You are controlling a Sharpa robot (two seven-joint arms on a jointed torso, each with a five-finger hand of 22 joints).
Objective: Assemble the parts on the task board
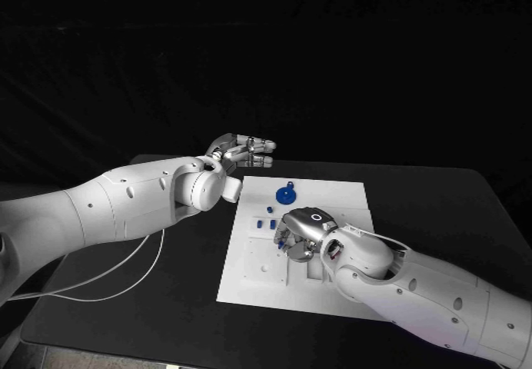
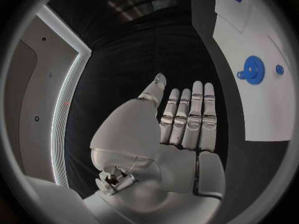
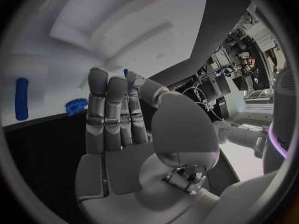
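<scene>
The white task board lies mid-table. A blue gear sits near its far edge, with small blue parts just in front of it. My right hand hovers over the board's middle with its fingers pointing down. In the right wrist view its thumb meets its fingers on a small blue part, mostly hidden. A blue peg and the gear lie beyond on the board. My left hand hangs off the board's far left corner, its fingers straight and holding nothing. The left wrist view also catches the gear.
Black table surrounds the board on all sides. A white cable trails across the table's left part under my left arm. The board's near half has shallow recesses.
</scene>
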